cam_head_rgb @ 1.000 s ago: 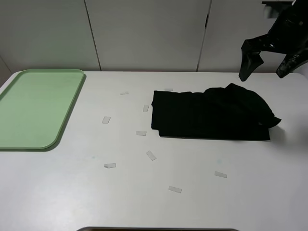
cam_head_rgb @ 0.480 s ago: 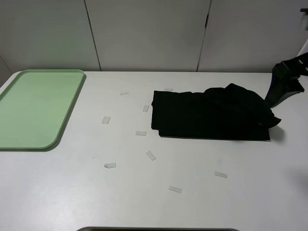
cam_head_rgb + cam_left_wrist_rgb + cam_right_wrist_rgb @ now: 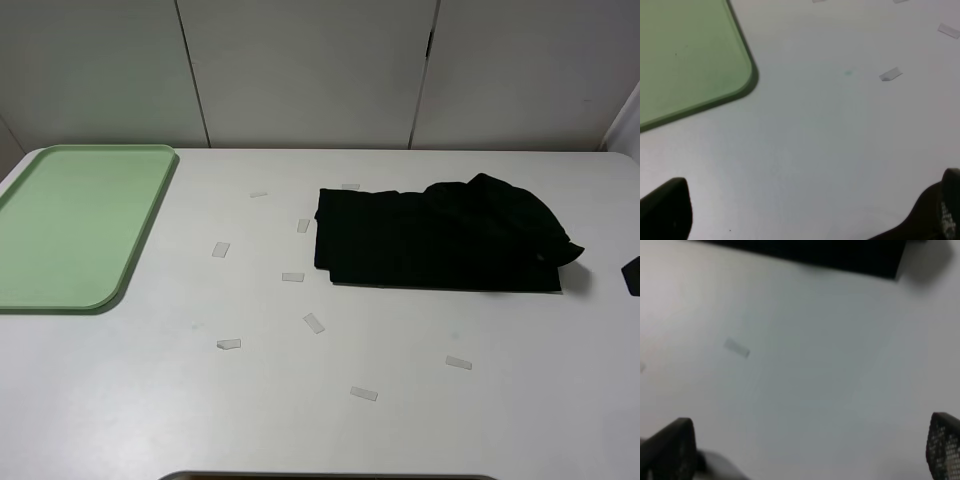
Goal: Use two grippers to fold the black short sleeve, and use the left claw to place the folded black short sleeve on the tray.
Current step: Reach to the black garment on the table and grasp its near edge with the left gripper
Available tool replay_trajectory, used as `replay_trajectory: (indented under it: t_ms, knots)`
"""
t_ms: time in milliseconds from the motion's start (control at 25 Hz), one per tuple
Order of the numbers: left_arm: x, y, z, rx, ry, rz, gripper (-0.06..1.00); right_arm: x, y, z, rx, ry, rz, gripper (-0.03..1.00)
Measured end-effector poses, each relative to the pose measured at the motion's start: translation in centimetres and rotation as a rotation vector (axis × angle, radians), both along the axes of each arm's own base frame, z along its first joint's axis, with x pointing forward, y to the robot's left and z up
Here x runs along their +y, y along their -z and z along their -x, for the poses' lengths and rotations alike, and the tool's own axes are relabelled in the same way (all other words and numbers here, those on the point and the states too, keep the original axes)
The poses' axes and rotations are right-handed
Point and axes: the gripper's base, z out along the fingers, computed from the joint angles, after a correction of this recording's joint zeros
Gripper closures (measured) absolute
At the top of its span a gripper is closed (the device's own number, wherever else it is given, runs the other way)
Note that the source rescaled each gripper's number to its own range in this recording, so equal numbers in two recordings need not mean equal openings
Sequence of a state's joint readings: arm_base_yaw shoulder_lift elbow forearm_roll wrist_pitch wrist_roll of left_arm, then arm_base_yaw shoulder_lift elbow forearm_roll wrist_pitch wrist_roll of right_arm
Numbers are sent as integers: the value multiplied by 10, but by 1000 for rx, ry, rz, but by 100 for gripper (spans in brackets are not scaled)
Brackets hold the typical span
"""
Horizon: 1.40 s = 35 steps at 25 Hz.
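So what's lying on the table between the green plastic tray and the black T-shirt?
Only a few small pale rectangular strips scattered on the white tabletop, between the flat light-green plastic tray and the folded black T-shirt; the exterior high view shows it.

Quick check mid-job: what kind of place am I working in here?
Probably a lab test bench: a white table dotted with small clear strips, pale wall panels behind, a green tray and black shirt laid out.

The black short sleeve point(image 3: 435, 240) lies folded on the table point(image 3: 400, 420), right of the middle, nearer the far edge. The tray point(image 3: 70, 225) sits at the far left corner, well apart, with small pale strips point(image 3: 314, 322) scattered between. A black bit of the right pincer point(image 3: 632, 275) shows at the right edge.
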<state>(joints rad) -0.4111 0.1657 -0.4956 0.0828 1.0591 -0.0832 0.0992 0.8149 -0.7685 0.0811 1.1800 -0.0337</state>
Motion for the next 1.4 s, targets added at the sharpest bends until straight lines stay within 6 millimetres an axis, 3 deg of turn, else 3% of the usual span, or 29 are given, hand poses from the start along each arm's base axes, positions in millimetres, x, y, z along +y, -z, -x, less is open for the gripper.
replay_trajectory:
  t_ms: [280,480,680,1400]
  knots:
    - [0,0,0,1,0,0,-4,-9,10,65,-371,50,-28,-3]
    - [0,0,0,1,0,0,-4,-14,27,93,-491,153,-18,-3]
    - [0,0,0,1,0,0,-4,-13,28,118,-652,207,-17,-3]
    - [0,0,0,1,0,0,-4,-12,28,123,-690,212,-21,-3]
